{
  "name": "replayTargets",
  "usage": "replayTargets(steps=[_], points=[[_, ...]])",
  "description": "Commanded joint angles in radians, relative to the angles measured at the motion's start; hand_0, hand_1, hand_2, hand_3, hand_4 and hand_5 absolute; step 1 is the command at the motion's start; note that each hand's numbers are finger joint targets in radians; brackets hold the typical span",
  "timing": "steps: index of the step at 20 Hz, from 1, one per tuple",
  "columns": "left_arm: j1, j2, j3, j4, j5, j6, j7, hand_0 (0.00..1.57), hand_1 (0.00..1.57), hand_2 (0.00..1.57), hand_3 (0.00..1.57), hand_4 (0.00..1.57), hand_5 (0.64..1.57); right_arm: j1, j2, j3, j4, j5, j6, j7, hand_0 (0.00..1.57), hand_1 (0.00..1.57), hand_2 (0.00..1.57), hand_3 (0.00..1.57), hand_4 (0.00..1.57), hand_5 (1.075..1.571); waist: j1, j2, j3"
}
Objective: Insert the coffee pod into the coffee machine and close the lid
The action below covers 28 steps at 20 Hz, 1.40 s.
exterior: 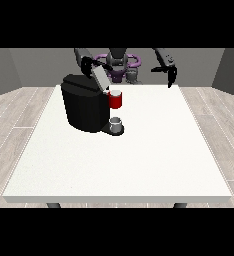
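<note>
So nearest the camera there's just bare white table, then the black coffee machine sitting toward the view's left. A small grey cup stands on its base right at the front. Just above the cup is the red pod holder; can't tell whether a pod sits inside. The machine's grey lid is tilted up, open. Behind the machine, the hand at the view's left is by the lid's top, fingers too hidden to call. Well off to the machine's right, the other hand hangs with fingers relaxed, holding nothing.
</note>
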Motion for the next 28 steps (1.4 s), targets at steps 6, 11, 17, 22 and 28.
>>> replayTargets(steps=[6,11,17,22,28], points=[[0.049,-0.014,-0.064,-0.033,-0.046,0.024,-0.043,0.00,0.00,0.00,0.00,0.37,1.571,-0.073,0.022,-0.044,0.148,0.007,-0.061,-0.057,0.00,0.00,0.00,0.00,0.44,1.571,0.045,0.025,0.0001],[-0.028,-0.025,-0.037,-0.017,-0.009,0.054,-0.014,0.00,0.00,0.00,0.00,0.38,1.571,-0.159,-0.053,-0.102,0.197,-0.045,0.012,-0.086,0.00,0.00,0.00,0.00,0.27,1.571,0.038,0.087,0.0001],[-0.127,0.022,0.021,0.109,0.004,0.071,-0.049,0.00,0.00,0.00,0.00,0.38,1.571,-0.198,0.042,0.009,0.149,0.014,-0.025,-0.031,0.00,0.00,0.00,0.00,0.44,1.571,-0.013,0.109,-0.0006],[-0.098,0.011,-0.019,0.069,0.020,0.023,0.002,0.00,0.00,0.00,0.00,0.36,1.571,-0.243,0.006,-0.013,0.216,0.045,-0.054,-0.015,0.00,0.00,0.00,0.00,0.45,1.571,0.057,0.078,-0.0001],[-0.137,0.016,-0.009,0.103,0.025,0.026,-0.009,0.00,0.00,0.00,0.00,0.39,1.571,-0.266,-0.002,0.011,0.183,0.048,-0.042,0.008,0.00,0.00,0.00,0.00,0.44,1.571,0.065,0.109,-0.0001]])
